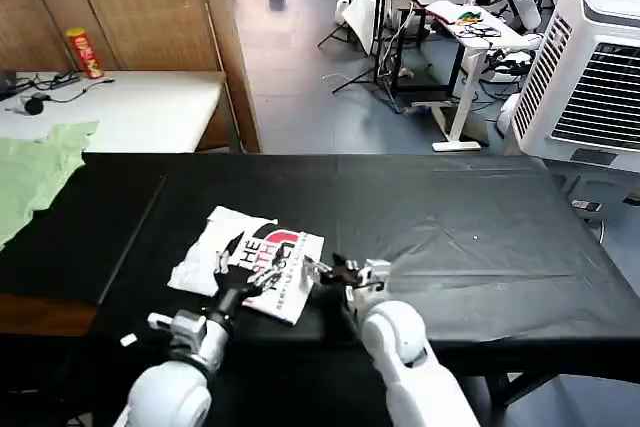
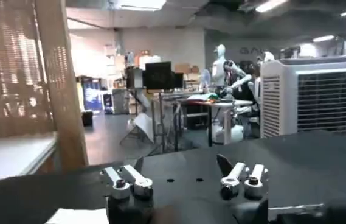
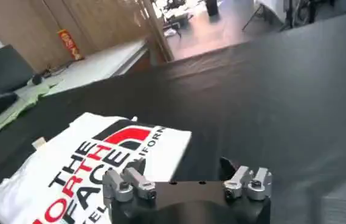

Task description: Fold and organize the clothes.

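**Inspector:** Begin with the largest item. Surface and surroundings?

**Assistant:** A black-covered table [image 1: 450,237] spans the work area. Beyond it lies an open workshop floor with desks, a white air cooler [image 1: 590,77] to the right and a slatted wooden screen [image 1: 130,7] to the left. A light green garment [image 1: 35,172] lies at the table's far left corner, well apart from the work.

**Inspector:** The task item?

**Assistant:** One white T-shirt [image 1: 250,262], already folded into a compact packet with the printed lettering up, near the table's front edge and left of centre. Its long axis runs diagonally, from far-left to near-right.

**Inspector:** Grippers relative to it?

**Assistant:** The left gripper [image 1: 235,262] sits over the packet's near portion, jaws spread, holding nothing that I can see. The right gripper [image 1: 345,272] stands just beside the packet's right-hand edge, over bare cloth; in the right wrist view its fingers [image 3: 127,182] are parted and empty, the shirt lying ahead and to its left.

**Inspector:** Judgement?

**Assistant:** Folding appears largely complete. The left arm is nearer and better placed; any remaining tidy or shift would likely run along that diagonal.
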Available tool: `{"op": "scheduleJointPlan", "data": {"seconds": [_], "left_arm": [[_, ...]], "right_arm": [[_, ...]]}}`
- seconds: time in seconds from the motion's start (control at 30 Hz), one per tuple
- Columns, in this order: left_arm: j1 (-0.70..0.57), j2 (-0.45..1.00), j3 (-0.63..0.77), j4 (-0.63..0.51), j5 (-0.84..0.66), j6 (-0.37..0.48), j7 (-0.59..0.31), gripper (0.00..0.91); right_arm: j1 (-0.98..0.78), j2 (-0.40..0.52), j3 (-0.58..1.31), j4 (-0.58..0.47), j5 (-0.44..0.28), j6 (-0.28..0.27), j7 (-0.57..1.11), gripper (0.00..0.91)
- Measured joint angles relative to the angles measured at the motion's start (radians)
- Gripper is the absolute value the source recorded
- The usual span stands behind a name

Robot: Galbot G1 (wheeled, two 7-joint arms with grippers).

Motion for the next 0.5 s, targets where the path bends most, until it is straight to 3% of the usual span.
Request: {"op": "scheduleJointPlan", "data": {"seconds": [0.03,0.13,0.5], "left_arm": [[0.006,0.000,-0.006,-0.004,0.000,-0.002,0.000,0.878],[0.025,-0.002,-0.023,-0.013,0.002,-0.008,-0.004,0.878],[0.076,-0.028,-0.058,-0.023,0.019,-0.036,-0.021,0.878]], "right_arm": [[0.007,0.006,-0.002,-0.011,0.000,0.000,-0.001,0.224],[0.025,0.015,-0.007,-0.038,-0.003,0.003,-0.003,0.098],[0.079,-0.011,0.018,-0.101,-0.058,0.026,-0.054,0.059]]}}
